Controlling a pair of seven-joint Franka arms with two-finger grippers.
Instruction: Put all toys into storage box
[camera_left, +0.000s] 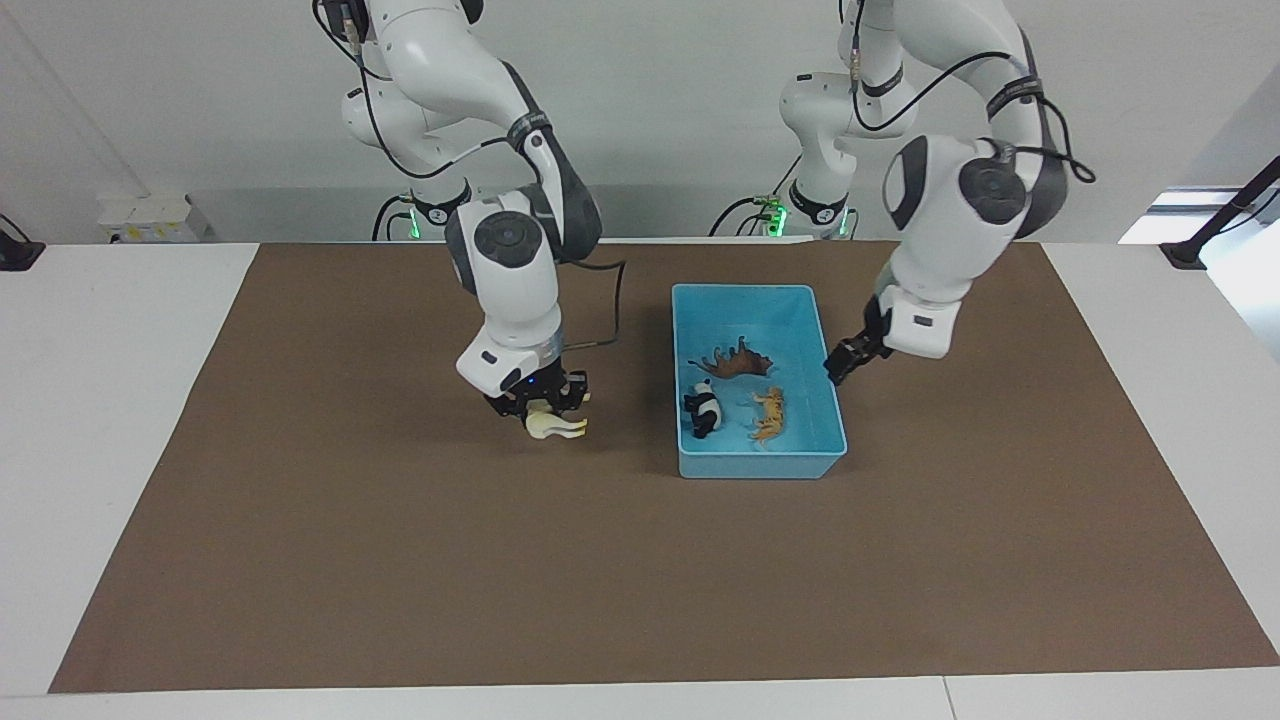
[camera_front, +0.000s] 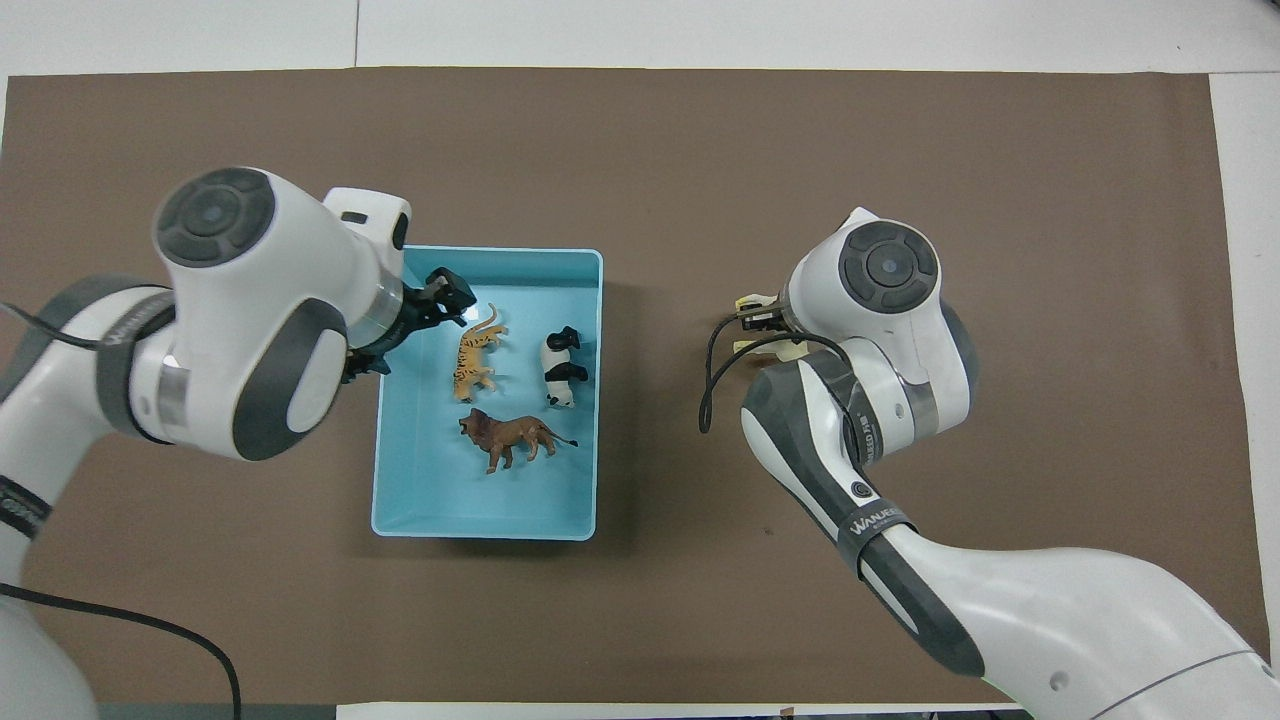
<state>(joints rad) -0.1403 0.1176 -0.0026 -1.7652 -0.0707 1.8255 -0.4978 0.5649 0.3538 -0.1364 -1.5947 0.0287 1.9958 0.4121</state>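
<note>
The cream-white horse (camera_left: 556, 426) lies on its side in the grip of the right pincer (camera_left: 540, 404), whose fingers close on its body, well above the brown mat (camera_left: 400, 560) at the side of the storage box (camera_left: 745, 296) toward the right arm's end of the bench (camera_left: 120, 400). In the overhead view only a sliver of the horse (camera_front: 770, 347) shows under the arm's wrist.

The light blue storage box sits on the mat between the two arms. Inside it lie three toys: the brown lion (camera_front: 512, 438) nearest the robots, and farther from them the orange tiger (camera_front: 477, 355) and the black-and-white panda (camera_front: 563, 367) side by side, apart from one another.

The left pincer (camera_left: 838, 367) hangs at the box's rim on the left arm's side, near the tiger; its fingers are spread wide.
</note>
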